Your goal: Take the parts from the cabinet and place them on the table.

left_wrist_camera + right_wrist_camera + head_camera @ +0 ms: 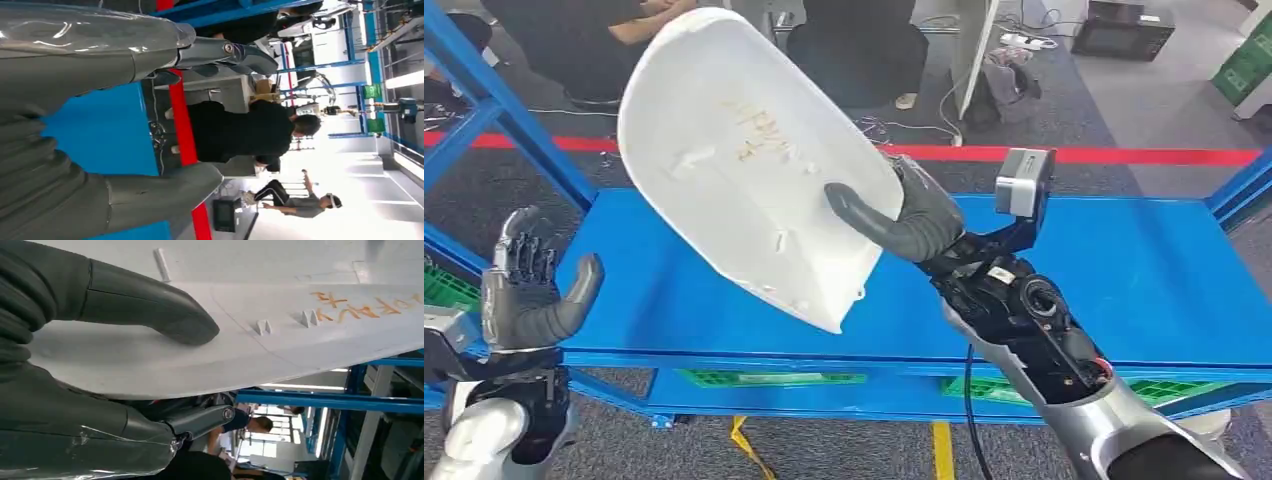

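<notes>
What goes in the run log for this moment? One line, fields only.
right hand: grips white part, raised over blue table | left hand: open, raised, holds nothing | part not yet set down

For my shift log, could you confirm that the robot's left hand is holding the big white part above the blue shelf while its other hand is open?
Not quite: the right hand holds the white part above the blue shelf, as the head view shows; the left hand is the open one.

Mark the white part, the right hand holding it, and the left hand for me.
white part (724,150), head view, middle of its broad inner face.
right hand (904,215), head view, grey palm gripping the part's edge.
left hand (529,295), head view, palm, fingers apart, holding nothing.
</notes>
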{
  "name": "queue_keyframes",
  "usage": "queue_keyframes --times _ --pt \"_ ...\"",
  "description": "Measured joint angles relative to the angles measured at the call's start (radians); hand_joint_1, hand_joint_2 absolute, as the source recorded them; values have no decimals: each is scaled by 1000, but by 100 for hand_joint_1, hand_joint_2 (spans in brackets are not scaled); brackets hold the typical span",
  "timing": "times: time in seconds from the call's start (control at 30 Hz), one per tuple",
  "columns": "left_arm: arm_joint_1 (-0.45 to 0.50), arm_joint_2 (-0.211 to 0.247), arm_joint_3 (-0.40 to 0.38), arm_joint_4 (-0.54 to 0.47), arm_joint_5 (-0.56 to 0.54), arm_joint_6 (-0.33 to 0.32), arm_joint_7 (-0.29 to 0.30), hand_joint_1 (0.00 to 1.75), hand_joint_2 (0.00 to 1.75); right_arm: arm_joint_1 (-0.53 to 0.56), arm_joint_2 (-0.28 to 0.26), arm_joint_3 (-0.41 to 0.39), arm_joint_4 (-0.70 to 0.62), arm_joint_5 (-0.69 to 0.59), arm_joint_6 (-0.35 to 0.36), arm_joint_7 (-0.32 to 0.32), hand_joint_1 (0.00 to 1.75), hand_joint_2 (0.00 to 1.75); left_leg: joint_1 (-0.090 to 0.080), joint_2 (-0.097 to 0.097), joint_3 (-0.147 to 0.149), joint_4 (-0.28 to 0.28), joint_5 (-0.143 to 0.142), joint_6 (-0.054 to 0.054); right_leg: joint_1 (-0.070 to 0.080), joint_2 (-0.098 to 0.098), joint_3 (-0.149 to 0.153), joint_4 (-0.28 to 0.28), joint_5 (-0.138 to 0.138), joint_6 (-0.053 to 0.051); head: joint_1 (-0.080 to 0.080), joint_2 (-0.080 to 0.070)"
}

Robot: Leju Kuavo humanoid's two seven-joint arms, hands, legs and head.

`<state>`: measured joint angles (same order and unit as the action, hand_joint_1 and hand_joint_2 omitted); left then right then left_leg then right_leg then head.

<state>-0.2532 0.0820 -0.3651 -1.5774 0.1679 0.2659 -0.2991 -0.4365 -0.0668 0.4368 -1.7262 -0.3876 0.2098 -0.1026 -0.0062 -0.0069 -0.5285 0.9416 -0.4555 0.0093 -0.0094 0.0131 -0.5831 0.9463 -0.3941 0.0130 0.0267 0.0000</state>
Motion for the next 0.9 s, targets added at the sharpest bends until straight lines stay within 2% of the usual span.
queue_keyframes --times 0.07,0.1,0.13,0.17,0.2,0.27,0.3,0.33,0.37,0.4,0.43,0.47,0.5,0.57,0.6,0.63,0.67,0.7,0.77,0.8,0.83,0.87,0.9 --pt "0 1 0 0 0 -6 -1 0 175 2 0 0 0 3 -3 0 175 175 -1 -1 -3 0 0 4 -1 -3 2 -3 2 5 0 0" --pt "-1 1 0 -3 0 -6 -2 0 175 2 0 0 -3 8 -4 0 175 175 2 -1 0 -8 5 10 0 -3 4 -4 3 9 -1 0" --pt "-1 0 0 -5 0 -8 -2 0 175 4 -1 -1 -6 12 -5 0 175 175 15 0 12 -23 13 13 0 -5 -10 2 -6 12 0 0" --pt "-4 0 0 -5 0 -9 -4 0 175 5 -1 0 -7 12 -5 0 175 175 14 -3 19 -29 15 15 1 -6 -13 26 -22 15 3 0" --pt "-6 0 0 -5 0 -10 -3 0 175 3 -1 0 -7 12 -6 0 175 175 15 -5 20 -30 15 17 -1 -6 -41 98 -62 17 9 0" --pt "-4 0 0 -5 0 -15 -3 0 175 11 -2 0 -7 13 -6 0 175 175 16 -15 20 -29 15 16 -7 -6 -125 278 -133 24 17 0" --pt "-4 0 0 -5 0 -15 -3 0 175 16 -3 0 -7 13 -8 1 175 175 17 -23 20 -28 14 15 -11 -7 -150 325 -141 28 19 0" --pt "-3 0 0 -5 0 -15 -3 0 175 21 -4 0 -7 15 -9 1 175 175 18 -31 22 -28 11 12 -14 -7 -148 314 -123 30 20 0" --pt "-3 0 0 -5 0 -16 -3 0 175 23 -5 0 -7 17 -11 1 175 175 21 -41 24 -26 9 7 -16 -6 -123 263 -86 33 22 0" --pt "-4 0 0 -5 0 -16 -3 0 175 22 -5 0 -8 18 -11 1 175 175 25 -52 27 -22 4 0 -21 -3 -80 172 -36 36 23 0" --pt "-4 0 0 -5 0 -16 -4 0 175 22 -5 0 -9 18 -11 1 175 175 29 -61 29 -14 -4 -9 -29 21 -33 72 11 44 25 0" --pt "-5 0 0 -5 0 -16 -5 0 175 23 -7 0 -8 18 -11 1 175 175 30 -69 21 -11 -9 -16 -35 68 -14 46 -15 50 27 0" --pt "-9 0 0 -5 1 -16 -5 0 175 22 -8 0 -10 18 -11 1 175 175 27 -80 9 6 -10 -23 -35 68 4 15 -24 41 27 0" --pt "-6 0 0 -5 0 -17 -9 0 175 26 -8 0 -11 18 -11 2 175 175 35 -96 -3 -1 -3 -36 -22 50 -3 32 -28 25 25 0" --pt "-3 0 0 -5 1 -17 -9 0 175 25 -8 -1 -11 18 -12 1 175 175 38 -106 -4 1 -5 -41 -21 41 -2 31 -28 17 24 0" --pt "-3 1 0 -5 1 -17 -9 0 175 22 -8 0 -15 18 -11 1 175 175 39 -96 -5 6 -12 -46 -25 28 5 27 -30 6 22 0" --pt "-6 1 0 -5 1 -17 -10 0 175 21 -8 0 -17 18 -11 1 175 175 35 -43 -24 48 -28 -47 -22 16 10 26 -32 0 12 0" --pt "-10 0 0 -5 1 -17 -10 0 175 20 -8 0 -18 18 -11 0 175 175 32 -13 -67 126 -61 -49 -19 4 11 26 -35 -7 1 0" --pt "-8 0 0 -5 1 -17 -10 0 175 24 -8 0 -18 18 -11 1 175 175 32 -2 -169 300 -122 -48 -9 -21 12 26 -40 -14 -8 0" --pt "-6 0 0 -5 1 -17 -10 0 175 25 -8 0 -18 18 -12 1 175 175 31 -2 -209 356 -129 -45 -4 -33 13 26 -41 -17 -8 0" --pt "-6 0 0 -5 1 -18 -10 0 175 25 -8 0 -18 18 -12 1 175 175 29 -2 -220 357 -111 -39 1 -45 15 26 -43 -20 -9 0" --pt "-6 0 0 -4 1 -18 -10 0 175 25 -8 0 -18 18 -12 1 175 175 23 -1 -204 307 -71 -30 4 -57 18 26 -46 -23 -8 0" --pt "-6 0 0 -4 1 -18 -10 0 175 25 -8 0 -18 18 -12 1 175 175 15 4 -164 218 -19 -21 6 -68 23 26 -48 -25 -8 0"
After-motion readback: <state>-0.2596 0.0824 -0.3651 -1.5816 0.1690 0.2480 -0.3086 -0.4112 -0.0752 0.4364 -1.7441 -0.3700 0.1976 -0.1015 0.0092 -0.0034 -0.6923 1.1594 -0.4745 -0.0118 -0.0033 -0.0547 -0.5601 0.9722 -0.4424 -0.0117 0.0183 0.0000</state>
